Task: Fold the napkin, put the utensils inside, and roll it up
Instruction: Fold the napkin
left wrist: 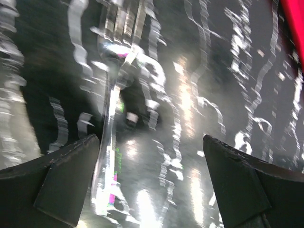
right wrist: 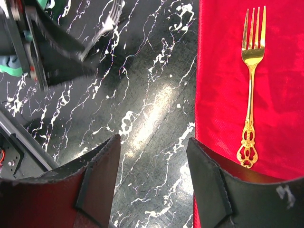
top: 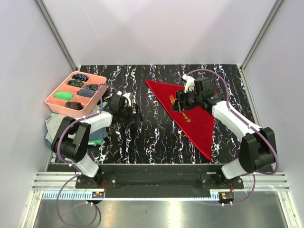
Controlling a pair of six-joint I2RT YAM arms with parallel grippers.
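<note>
- Where the black, white-veined counter [top: 142,137] meets the left wall, a pink compartment tray [top: 56,99] holds dark and green items, and a pile of grey, green and blue cloths [top: 54,127] lies just in front of it, partly under the left arm.
- Left gripper [top: 133,115]: it reaches over bare counter near the middle, well apart from the tray. In the left wrist view its two dark fingers [left wrist: 61,178] stand wide apart, with nothing clamped between them.
- Silver fork [left wrist: 111,95]: seen blurred in the left wrist view, it lies flat on the counter with its tines far from the camera and its handle running down beside the left-hand finger; whether the two touch cannot be told.
- Napkin [top: 199,118]: the bright red cloth lies flat as a long triangle on the right half of the counter, one point near the centre back and another near the front edge.
- Gold fork [right wrist: 251,85]: it lies on the napkin, tines pointing away from the right wrist camera and its ornate handle end near the cloth's edge.
- Right gripper [top: 180,105]: it hangs above the napkin's left edge. Its fingers [right wrist: 209,185] are parted and hold nothing, straddling the edge between bare counter and red cloth.
</note>
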